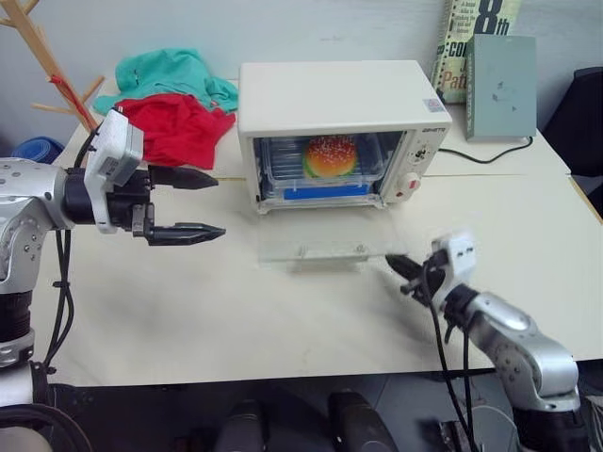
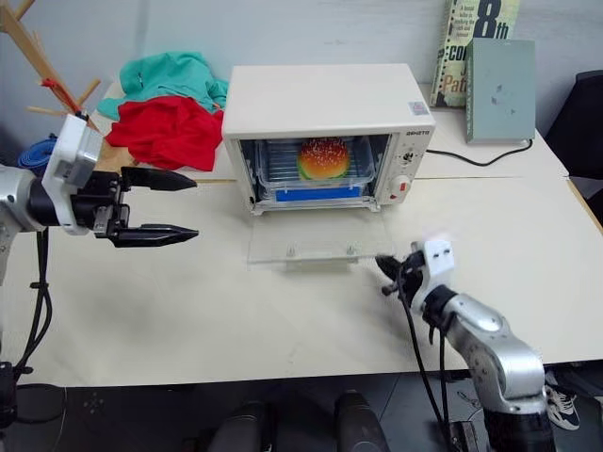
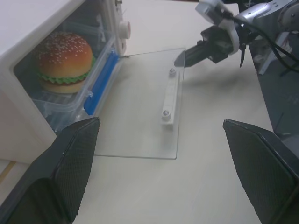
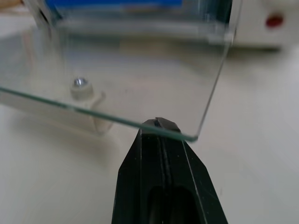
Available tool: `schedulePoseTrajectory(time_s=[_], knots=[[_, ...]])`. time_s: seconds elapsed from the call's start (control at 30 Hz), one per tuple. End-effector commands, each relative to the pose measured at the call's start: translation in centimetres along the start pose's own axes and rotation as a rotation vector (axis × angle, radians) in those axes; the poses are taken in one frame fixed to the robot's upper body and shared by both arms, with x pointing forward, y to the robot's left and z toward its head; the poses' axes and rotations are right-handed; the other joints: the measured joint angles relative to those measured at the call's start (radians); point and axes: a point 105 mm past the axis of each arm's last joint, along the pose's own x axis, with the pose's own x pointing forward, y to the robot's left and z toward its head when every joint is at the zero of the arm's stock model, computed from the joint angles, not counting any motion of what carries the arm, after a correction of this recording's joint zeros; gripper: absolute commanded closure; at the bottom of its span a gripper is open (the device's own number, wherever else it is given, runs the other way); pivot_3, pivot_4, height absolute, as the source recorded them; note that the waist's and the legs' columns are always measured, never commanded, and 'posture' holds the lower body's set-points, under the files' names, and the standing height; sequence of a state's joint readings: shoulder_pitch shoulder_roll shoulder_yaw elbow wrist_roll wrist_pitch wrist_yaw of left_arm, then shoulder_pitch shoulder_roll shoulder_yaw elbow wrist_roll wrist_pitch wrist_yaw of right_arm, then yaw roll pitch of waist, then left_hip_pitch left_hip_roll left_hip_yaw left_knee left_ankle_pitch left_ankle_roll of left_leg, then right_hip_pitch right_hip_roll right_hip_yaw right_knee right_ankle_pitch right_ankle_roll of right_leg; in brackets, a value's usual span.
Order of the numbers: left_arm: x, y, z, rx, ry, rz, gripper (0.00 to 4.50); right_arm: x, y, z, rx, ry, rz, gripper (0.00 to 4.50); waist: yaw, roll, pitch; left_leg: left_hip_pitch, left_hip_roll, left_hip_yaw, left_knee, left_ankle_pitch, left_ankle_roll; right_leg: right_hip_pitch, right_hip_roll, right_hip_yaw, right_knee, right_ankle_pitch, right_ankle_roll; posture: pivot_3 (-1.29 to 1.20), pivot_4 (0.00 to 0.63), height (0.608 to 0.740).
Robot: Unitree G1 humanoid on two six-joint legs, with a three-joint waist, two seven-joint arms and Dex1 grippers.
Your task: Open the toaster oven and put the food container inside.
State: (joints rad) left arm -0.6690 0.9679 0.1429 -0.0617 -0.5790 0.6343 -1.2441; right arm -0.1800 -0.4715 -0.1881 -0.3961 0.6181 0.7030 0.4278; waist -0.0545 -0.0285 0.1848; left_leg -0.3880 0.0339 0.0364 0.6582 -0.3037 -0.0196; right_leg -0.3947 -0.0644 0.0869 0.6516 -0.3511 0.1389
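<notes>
The cream-white toaster oven (image 1: 330, 99) stands at the back middle of the table, its glass door (image 1: 320, 240) dropped flat toward me. Inside on the rack sits the food container (image 1: 320, 177), clear with a blue clip, holding a toy hamburger (image 1: 331, 156). My left gripper (image 1: 220, 204) hovers open and empty to the left of the oven, pointing right; its wrist view shows the container (image 3: 70, 100) in the oven mouth. My right gripper (image 1: 391, 262) is shut, its tip at the door's near right corner (image 4: 196, 135). Whether it touches the glass I cannot tell.
A red cloth (image 1: 174, 127) and a teal cloth (image 1: 174, 75) lie left of the oven beside a wooden rack (image 1: 42, 56). Books (image 1: 499, 85) stand at the back right, with a black cable (image 1: 485, 155) running to the oven. Bare table (image 1: 236, 311) lies before the door.
</notes>
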Motion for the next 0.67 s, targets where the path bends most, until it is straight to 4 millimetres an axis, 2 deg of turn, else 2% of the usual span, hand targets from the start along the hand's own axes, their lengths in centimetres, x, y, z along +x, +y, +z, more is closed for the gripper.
schedulePoseTrajectory(time_s=[0.03,0.13,0.17,0.3,0.5,0.53,0.67], knots=[[-0.2,0.4,0.7,0.047,-0.012,0.024,0.02,-1.6,0.5,5.4,-0.039,-0.112,0.055,4.50,0.001,0.000,0.000,0.000,0.000,0.000,0.000,0.000,0.000,0.000,0.000,0.000,0.000,0.000,0.000,0.00,0.150,0.740],[-0.3,0.6,0.8,0.050,-0.013,0.028,0.00,-3.4,1.1,8.9,-0.099,-0.119,0.129,3.90,0.003,0.001,0.001,-0.001,0.000,0.000,0.000,0.000,0.000,-0.001,-0.001,-0.001,0.000,0.000,0.000,0.00,0.150,0.740],[-0.4,0.6,0.8,0.050,-0.013,0.029,0.00,-3.8,1.2,9.5,-0.111,-0.111,0.145,3.58,0.003,0.001,0.001,-0.002,0.000,0.000,0.000,0.000,0.000,-0.001,-0.002,-0.001,0.000,0.000,0.000,0.00,0.150,0.740],[-1.3,1.2,1.1,0.055,-0.009,0.047,0.00,-7.7,1.5,12.6,-0.227,-0.008,0.258,2.24,0.008,0.002,0.002,-0.003,0.000,-0.001,-0.001,-0.001,0.002,0.000,-0.002,-0.002,-0.005,0.000,0.000,0.00,0.150,0.740],[-2.4,1.6,2.3,0.076,-0.025,0.058,0.00,-11.0,-0.3,14.0,-0.280,0.101,0.207,0.17,0.020,0.001,0.002,-0.003,-0.001,0.001,0.000,-0.003,0.005,0.001,-0.003,-0.001,-0.008,0.000,0.000,0.00,0.150,0.740],[-2.5,1.6,2.4,0.077,-0.032,0.061,0.00,-11.3,-0.5,14.0,-0.284,0.106,0.200,0.02,0.020,0.001,0.002,-0.003,-0.001,0.002,0.000,-0.003,0.005,0.001,-0.003,-0.001,-0.008,0.000,0.000,0.00,0.150,0.740],[-2.6,1.8,2.7,0.075,-0.051,0.080,0.00,-11.2,-1.0,14.0,-0.285,0.077,0.176,0.02,0.023,0.001,0.002,-0.003,-0.001,0.002,0.003,-0.003,0.005,0.001,-0.002,0.000,-0.007,0.000,0.001,0.00,0.150,0.740]])
